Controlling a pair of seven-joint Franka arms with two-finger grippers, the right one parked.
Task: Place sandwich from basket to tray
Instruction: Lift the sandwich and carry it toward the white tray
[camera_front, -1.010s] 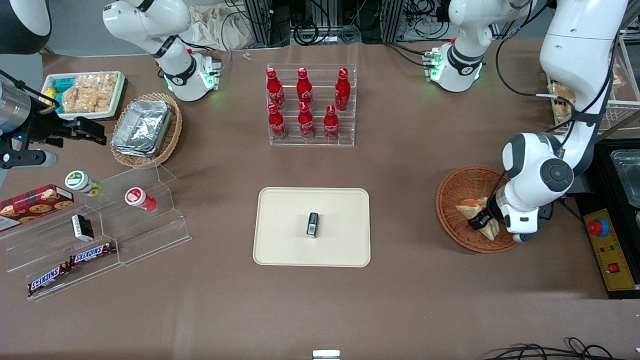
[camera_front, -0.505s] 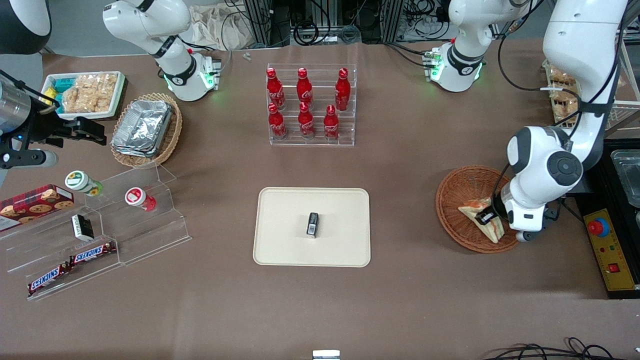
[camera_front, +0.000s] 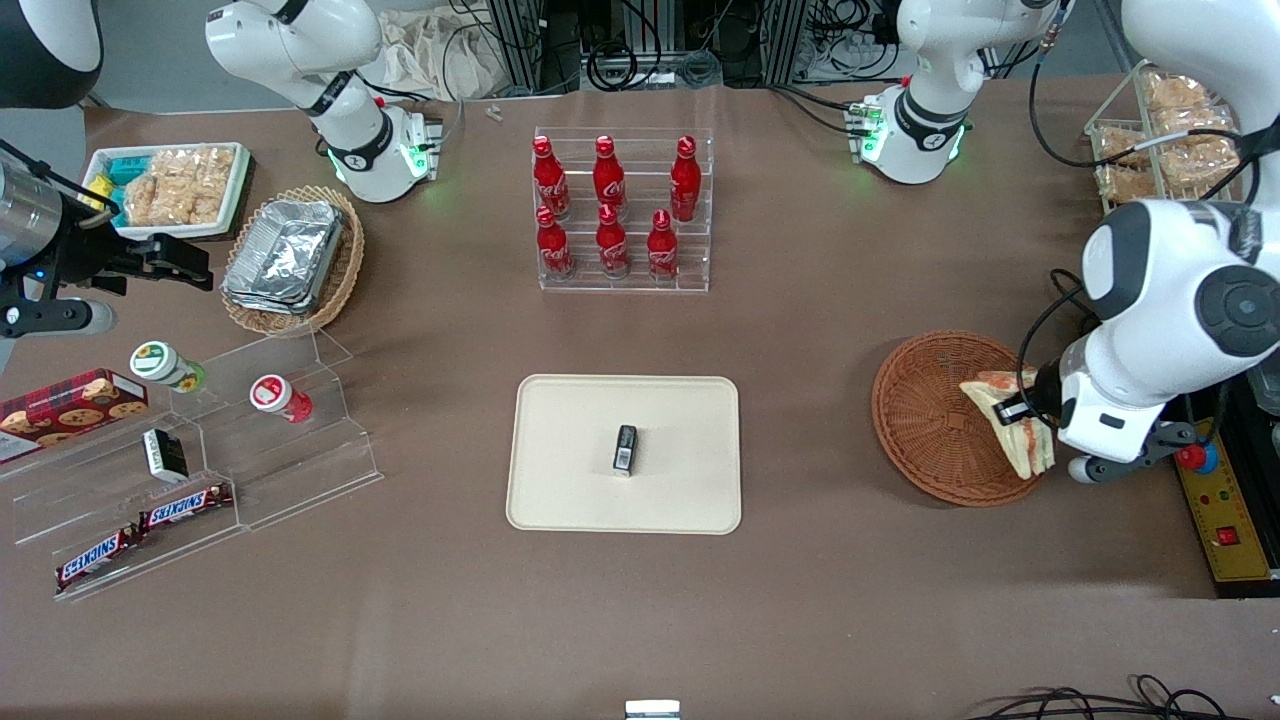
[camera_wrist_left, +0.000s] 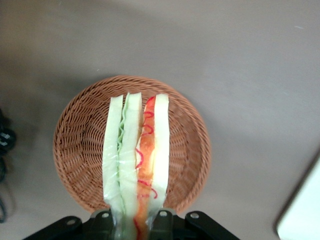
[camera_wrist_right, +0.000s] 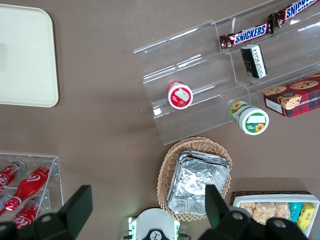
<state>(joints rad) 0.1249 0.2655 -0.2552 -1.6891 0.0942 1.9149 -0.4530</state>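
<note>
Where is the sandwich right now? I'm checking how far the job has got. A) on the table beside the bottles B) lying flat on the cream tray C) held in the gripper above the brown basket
C: the gripper is shut on the sandwich, which hangs above the basket, not yet at the tray.

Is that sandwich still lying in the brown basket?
No: the gripper holds the sandwich lifted above the basket, which looks empty.
</note>
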